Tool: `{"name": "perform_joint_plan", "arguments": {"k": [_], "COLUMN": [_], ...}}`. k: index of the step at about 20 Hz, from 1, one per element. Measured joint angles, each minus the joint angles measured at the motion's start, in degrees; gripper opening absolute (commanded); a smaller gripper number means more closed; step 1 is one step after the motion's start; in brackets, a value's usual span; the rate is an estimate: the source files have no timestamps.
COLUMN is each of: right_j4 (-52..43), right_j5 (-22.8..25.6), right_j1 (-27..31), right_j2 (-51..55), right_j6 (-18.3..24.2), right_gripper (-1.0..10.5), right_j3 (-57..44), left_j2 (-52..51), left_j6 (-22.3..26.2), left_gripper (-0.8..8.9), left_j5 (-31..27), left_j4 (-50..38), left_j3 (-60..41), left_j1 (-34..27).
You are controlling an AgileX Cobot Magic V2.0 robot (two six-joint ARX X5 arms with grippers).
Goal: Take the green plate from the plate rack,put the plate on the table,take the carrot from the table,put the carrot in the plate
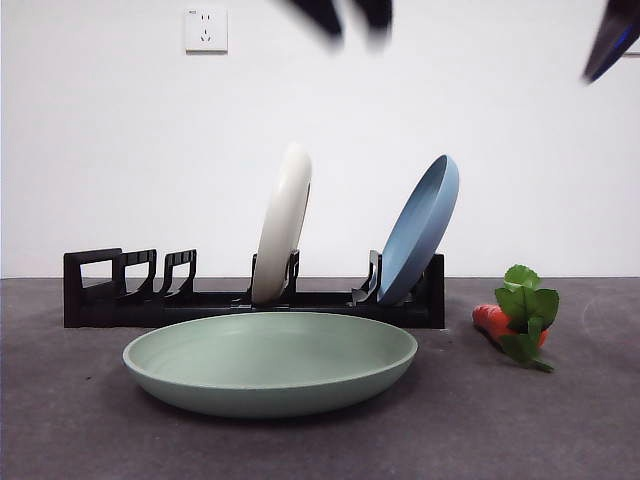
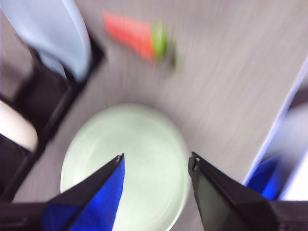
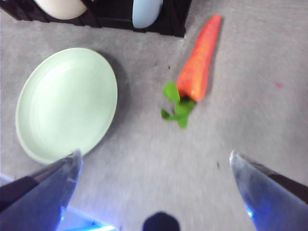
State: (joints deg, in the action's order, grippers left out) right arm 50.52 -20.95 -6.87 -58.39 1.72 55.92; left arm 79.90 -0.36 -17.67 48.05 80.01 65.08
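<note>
A bare test bench, more lab than kitchen: a plain white wall [image 1: 500, 120] with one socket [image 1: 205, 30] rises behind a dark grey table [image 1: 70, 420]. Below the raised claws, the only props are a rack [image 1: 100, 290] of plates, a loose green plate and a toy carrot [image 3: 197, 67].

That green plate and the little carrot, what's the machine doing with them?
The green plate already lies flat on the table, in front of the plate rack, which holds a white plate and a blue plate. The left gripper hangs open above the green plate, holding nothing. The right gripper, also open, is above the carrot, which lies untouched on the table.
</note>
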Motion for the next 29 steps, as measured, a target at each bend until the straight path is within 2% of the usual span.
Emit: {"name": "perform_joint_plan", "arguments": {"k": [3,7,13,14,17,19,21,24,26,27,28,29], "right_j4": [-7.17,-16.37,-25.49,-26.73,-29.35,-30.58,-31.71,-32.15,-32.20,-32.26,-32.35,-32.41], "right_j5": [1.01,8.44,15.96,16.76,18.16,18.18,18.18,18.18,18.21,18.21,18.21,18.18], "right_j1": [-3.15,-7.69,-10.29,-10.51,-10.78,-10.91,-11.06,-11.10,-11.10,-11.10,-11.10,-11.10], "right_j2": [-8.46,-19.41,-30.82,-32.46,-35.93,-37.24,-38.21,-39.52,-40.06,-40.13,-40.13,-40.13], "right_j6": [-1.14,-2.16,-3.67,-3.87,-4.26,-4.96,-5.38,-5.79,-5.81,-5.84,-5.99,-6.01], "right_gripper": [5.9,5.9,5.7,5.2,5.2,4.4,4.3,3.2,3.1,2.7,1.5,0.8], "right_j3": [0.00,0.00,0.00,0.00,0.02,0.02,0.02,0.02,0.02,0.02,0.02,0.02], "left_j2": [-6.40,-13.97,-21.64,-22.38,-23.12,-23.02,-22.99,-23.02,-23.02,-22.99,-23.02,-23.02], "left_j6": [-2.97,-4.85,-8.46,-9.18,-10.03,-10.75,-11.10,-11.30,-11.30,-11.30,-11.30,-11.30], "left_gripper": [2.25,2.25,2.24,2.24,2.24,2.24,2.24,2.24,2.24,2.24,2.24,2.24], "left_j5": [1.77,1.79,1.79,1.79,1.77,1.77,1.79,1.77,1.73,1.73,1.68,1.64], "left_j4": [2.78,7.06,11.17,11.34,11.98,12.41,12.90,13.18,13.20,13.20,13.22,13.25], "left_j3": [7.34,13.42,14.51,14.51,14.51,14.51,14.51,14.51,14.51,14.51,14.51,14.51], "left_j1": [0.00,0.00,0.00,0.00,0.00,0.00,0.00,0.00,0.00,0.00,0.00,0.00]}}
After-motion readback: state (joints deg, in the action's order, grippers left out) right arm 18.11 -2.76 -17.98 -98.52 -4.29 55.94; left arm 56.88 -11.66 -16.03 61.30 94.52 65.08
